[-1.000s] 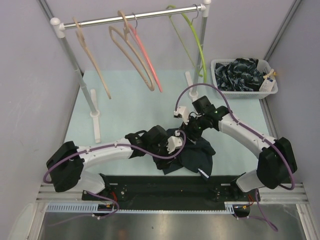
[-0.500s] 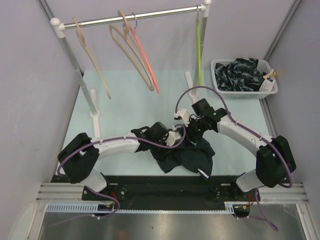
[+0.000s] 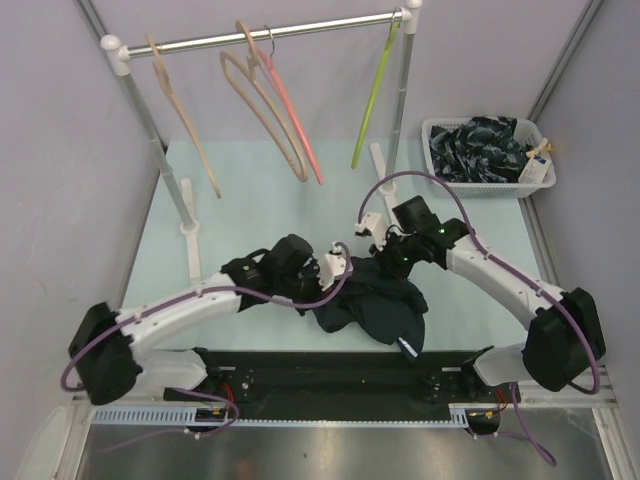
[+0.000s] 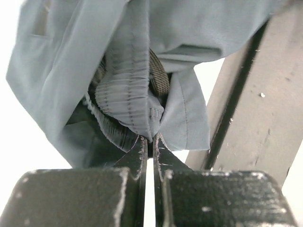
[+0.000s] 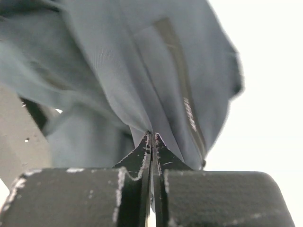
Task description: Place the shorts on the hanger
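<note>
The dark navy shorts (image 3: 375, 305) lie bunched on the table between the two arms. My left gripper (image 3: 335, 268) is shut on the shorts' elastic waistband (image 4: 130, 101), its tips pinching the fabric (image 4: 150, 138). At the other side, my right gripper (image 3: 385, 262) is shut on a fold of the shorts (image 5: 156, 90), with cloth caught between its tips (image 5: 151, 136). The lime-green hanger (image 3: 371, 95) hangs tilted from the right end of the rail, far behind both grippers.
A metal rail (image 3: 270, 33) on white posts carries two beige wooden hangers (image 3: 185, 120) (image 3: 262, 110) and a pink hanger (image 3: 295, 120). A white basket (image 3: 487, 185) of dark clothes sits at the back right. The rack's feet (image 3: 190, 245) stand on the mat.
Both grippers have shut on the shorts. The left arm has drawn back leftward and raised its gripper a little, the right arm has shifted a little right. The green hanger has swung and now hangs slanted.
</note>
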`<move>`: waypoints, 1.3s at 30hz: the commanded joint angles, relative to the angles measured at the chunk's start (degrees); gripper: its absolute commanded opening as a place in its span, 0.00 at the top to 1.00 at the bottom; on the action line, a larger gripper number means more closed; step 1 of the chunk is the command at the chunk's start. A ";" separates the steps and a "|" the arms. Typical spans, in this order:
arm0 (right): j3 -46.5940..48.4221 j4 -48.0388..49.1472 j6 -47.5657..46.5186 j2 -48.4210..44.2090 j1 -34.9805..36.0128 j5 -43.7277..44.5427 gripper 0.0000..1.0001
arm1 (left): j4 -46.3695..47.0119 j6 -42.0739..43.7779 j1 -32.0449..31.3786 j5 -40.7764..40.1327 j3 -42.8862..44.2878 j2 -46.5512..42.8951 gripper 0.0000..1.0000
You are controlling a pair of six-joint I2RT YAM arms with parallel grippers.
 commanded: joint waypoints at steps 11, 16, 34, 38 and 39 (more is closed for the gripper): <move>0.55 -3.74 1.49 -5.48 -7.48 8.43 1.00 | -22.42 24.14 -0.55 -4.48 -1.39 -25.60 1.00; 0.55 -4.26 1.15 0.40 -6.26 8.36 1.00 | -23.66 28.62 -0.55 -7.29 -6.05 -24.82 1.00; -8.49 -22.37 -42.84 -25.76 -7.75 -12.30 0.24 | -26.21 31.97 1.21 1.31 -9.75 -24.11 0.36; -14.91 -22.90 -54.20 -34.11 -6.70 -13.09 0.22 | -25.68 31.79 2.27 2.54 -9.22 -25.44 0.29; -17.79 -21.33 -55.79 -37.70 -6.26 -12.48 0.22 | -25.59 31.70 2.27 2.55 -9.31 -25.61 0.28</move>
